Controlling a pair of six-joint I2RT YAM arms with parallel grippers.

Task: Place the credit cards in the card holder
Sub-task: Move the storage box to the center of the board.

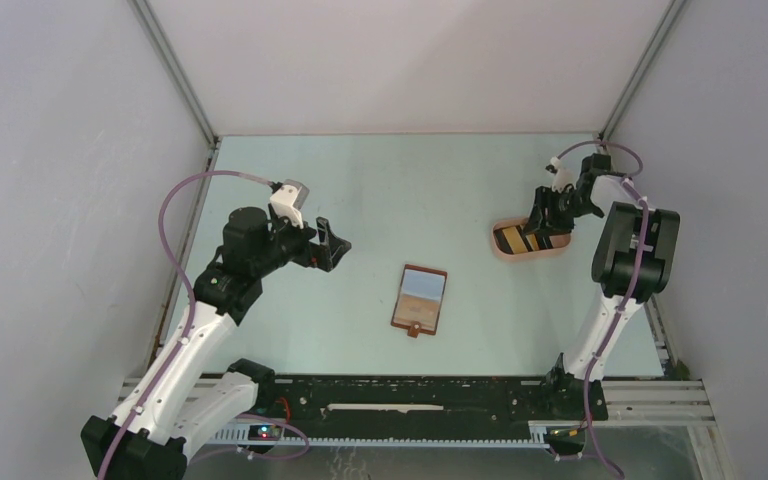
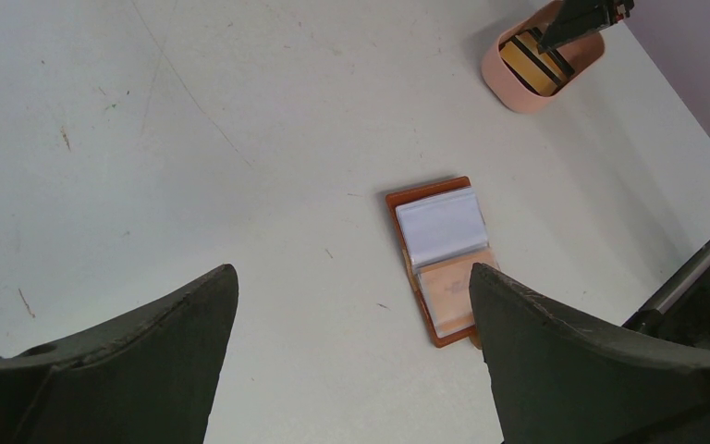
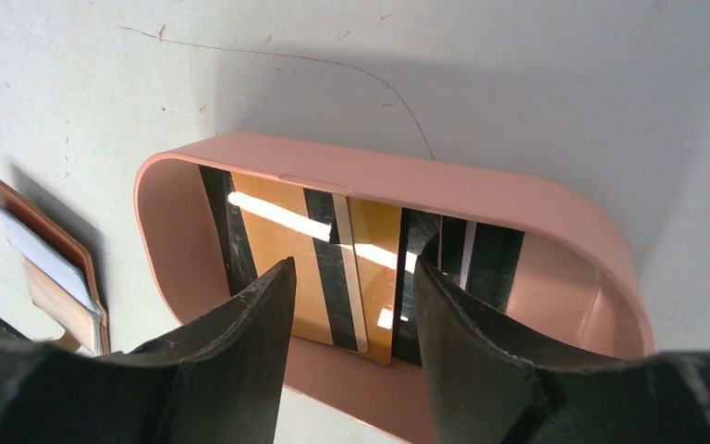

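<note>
The credit cards (image 3: 370, 268), yellow-tan and black, lie overlapped in a pink oval tray (image 3: 407, 190); they also show in the top view (image 1: 516, 239) and the left wrist view (image 2: 529, 61). My right gripper (image 3: 351, 277) is open, hovering just over the tray with the cards between its fingers' line, holding nothing; it shows in the top view (image 1: 540, 222). The card holder (image 1: 419, 299), reddish-brown, lies open on the table centre, clear slots up; it also shows in the left wrist view (image 2: 439, 259) and the right wrist view (image 3: 51, 264). My left gripper (image 2: 351, 305) is open and empty, raised left of the holder (image 1: 335, 243).
Grey walls enclose the table on the left, back and right. A black rail (image 1: 410, 400) with the arm bases runs along the near edge. The pink tray (image 1: 550, 251) sits close to the right arm (image 1: 625, 250).
</note>
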